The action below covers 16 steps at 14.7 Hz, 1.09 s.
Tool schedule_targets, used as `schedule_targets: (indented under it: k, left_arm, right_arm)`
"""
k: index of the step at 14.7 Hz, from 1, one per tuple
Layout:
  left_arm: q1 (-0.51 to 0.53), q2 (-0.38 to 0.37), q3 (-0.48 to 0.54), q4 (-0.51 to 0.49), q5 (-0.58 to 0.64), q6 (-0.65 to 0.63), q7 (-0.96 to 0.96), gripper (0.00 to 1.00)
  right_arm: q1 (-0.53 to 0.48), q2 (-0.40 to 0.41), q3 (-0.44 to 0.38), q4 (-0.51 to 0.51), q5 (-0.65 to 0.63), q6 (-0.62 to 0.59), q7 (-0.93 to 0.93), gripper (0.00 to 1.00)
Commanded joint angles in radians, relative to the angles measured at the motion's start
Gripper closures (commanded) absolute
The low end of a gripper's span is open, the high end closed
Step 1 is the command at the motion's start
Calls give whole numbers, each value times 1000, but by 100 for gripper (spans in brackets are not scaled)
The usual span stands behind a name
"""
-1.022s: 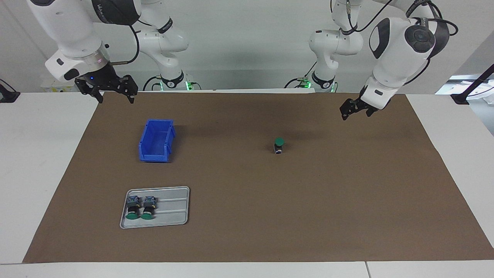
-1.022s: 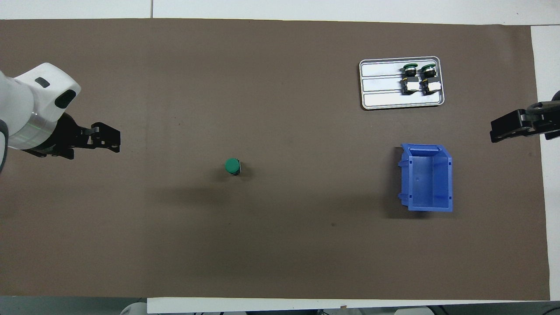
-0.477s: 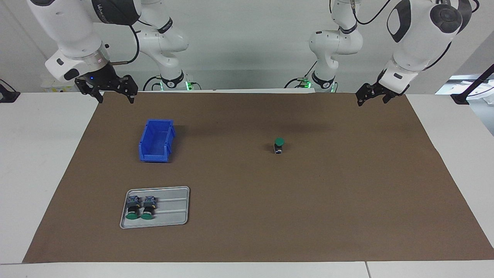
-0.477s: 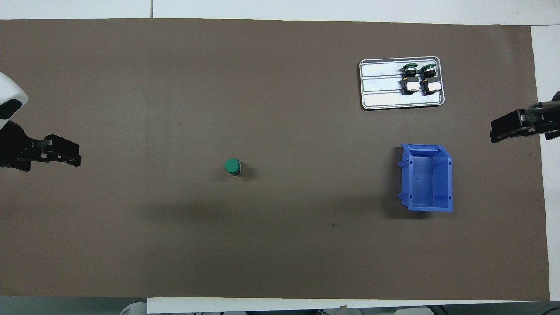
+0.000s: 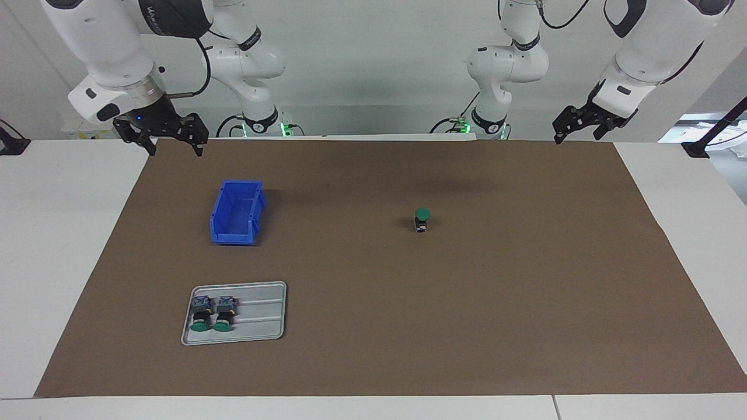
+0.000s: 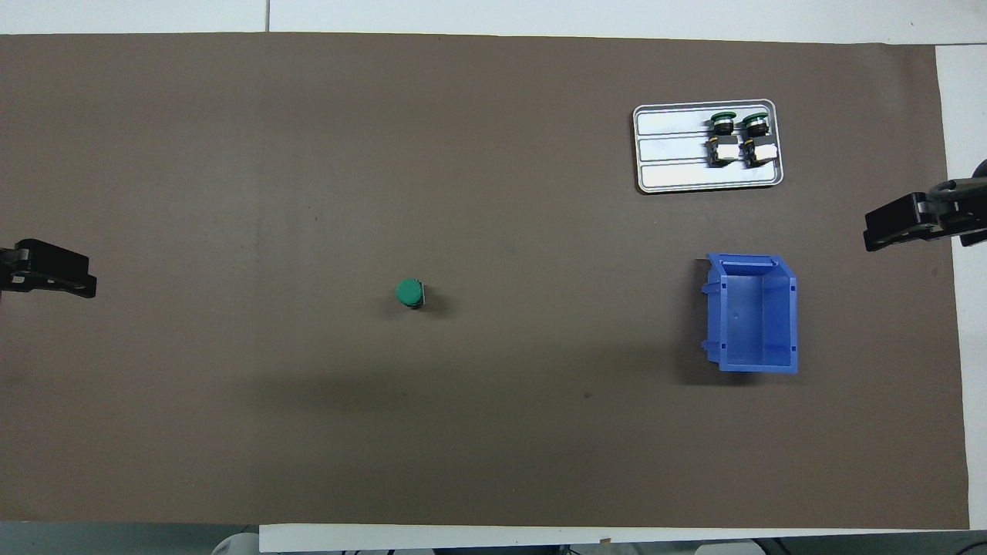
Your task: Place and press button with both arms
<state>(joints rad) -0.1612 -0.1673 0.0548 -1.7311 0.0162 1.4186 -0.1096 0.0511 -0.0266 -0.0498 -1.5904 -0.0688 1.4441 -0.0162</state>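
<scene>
Although pale lettering ran along a dark band of the right arm, could not read it, and found no other label or writing legible anywhere. Saw a brown mat (image 5: 467,303) spread over most of a white table (image 5: 58,233), with a plain pale wall and small green lights at the arm bases on the robots' end.

Noted the left hand (image 5: 576,135) (image 6: 50,277) raised over the middle of the mat's left side, fingers spread wide, gripping nothing. Noted the right hand (image 5: 175,149) (image 6: 894,227) up near the middle of the mat's right side, likewise wide open and holding nothing.

Found the button (image 5: 422,219) (image 6: 409,293) standing upright on the mat, green cap up, well apart from both hands and somewhat toward the left hand's half of the mat.

Spotted a blue bin (image 5: 233,238) on the mat not far from the right hand, open side up. Farther out from that hand, saw a grey tray (image 5: 262,315) with two more buttons (image 5: 201,315) (image 5: 223,314) lying on their sides just beside each other, caps pointing away from the robots.
</scene>
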Motion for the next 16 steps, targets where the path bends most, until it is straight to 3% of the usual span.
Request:
schedule_targets:
  k: [1, 4, 11, 14, 16]
  left_arm:
    - [6, 9, 8, 101, 19, -81, 21, 1]
    - [6, 54, 11, 180, 24, -124, 21, 1]
    - [5, 63, 11, 174, 41, -64, 42, 1]
    - [44, 52, 7, 147, 39, -23, 51, 1]
    - [49, 54, 7, 145, 39, -21, 56, 1]
  right_arm:
    - [-5, -19, 2, -23, 3, 12, -14, 1]
    - [-7, -19, 2, -23, 3, 12, -14, 1]
    - [-19, -53, -1, -22, 6, 13, -19, 1]
    - [80, -56, 8, -42, 90, 77, -82, 1]
    - [169, 5, 21, -13, 118, 110, 95, 1]
